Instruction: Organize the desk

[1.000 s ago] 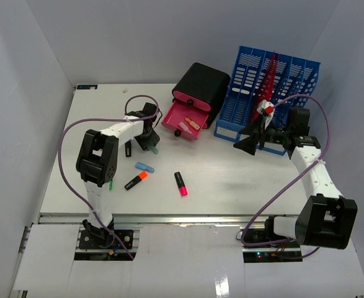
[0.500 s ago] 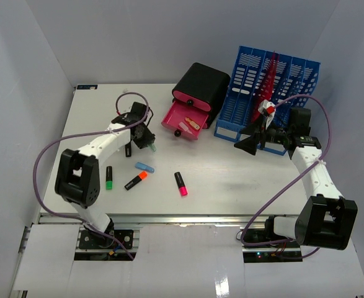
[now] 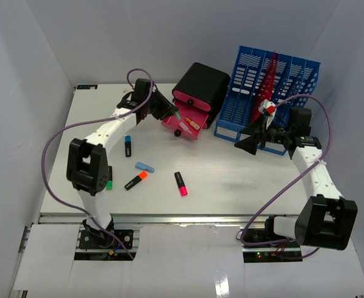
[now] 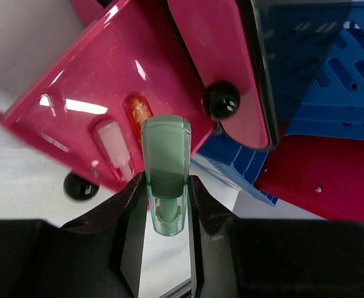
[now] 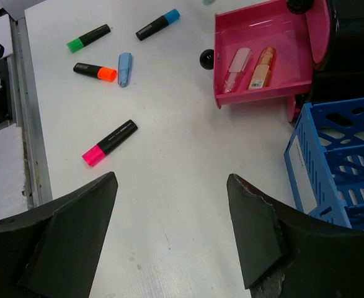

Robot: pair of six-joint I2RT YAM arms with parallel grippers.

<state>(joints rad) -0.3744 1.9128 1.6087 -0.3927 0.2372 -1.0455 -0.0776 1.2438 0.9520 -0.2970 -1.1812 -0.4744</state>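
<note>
The left tool (image 4: 166,186) is clenched on a pale green marker (image 4: 165,146), a finger on each side of the barrel, with the marker's end sticking out ahead of the fingertips; below the tool lies the white counter (image 4: 20,180). Just ahead sits the open pink drawer (image 4: 95,74), seen tilted from the wrist. In it lie a pale pink piece (image 4: 112,141) and an orange piece (image 4: 138,110), side by side, the orange one right beyond the marker's end. A black knob (image 4: 79,185) shows at the drawer's near edge, left of the tool; a second knob (image 4: 222,100) sits ahead and to the right, on the pink front above the drawer. Further right and beyond are the blue rack (image 4: 330,68) and a red sheet (image 4: 318,180).

The right tool (image 5: 175,230) is released, its fingers spread wide and grasping nothing; the counter fills the gap between them and runs on ahead. Close on the tool's right stands the rack. Just ahead of the left finger lies a pink marker (image 5: 109,143); further ahead and left lie an orange marker (image 5: 95,71) and a light blue marker (image 5: 124,68), just beside each other. Beyond those are a green marker (image 5: 88,38) and a blue marker (image 5: 158,24), well apart. Far ahead on the right is the drawer with its two pieces, and behind it the black box (image 5: 355,43) it slides from.
</note>
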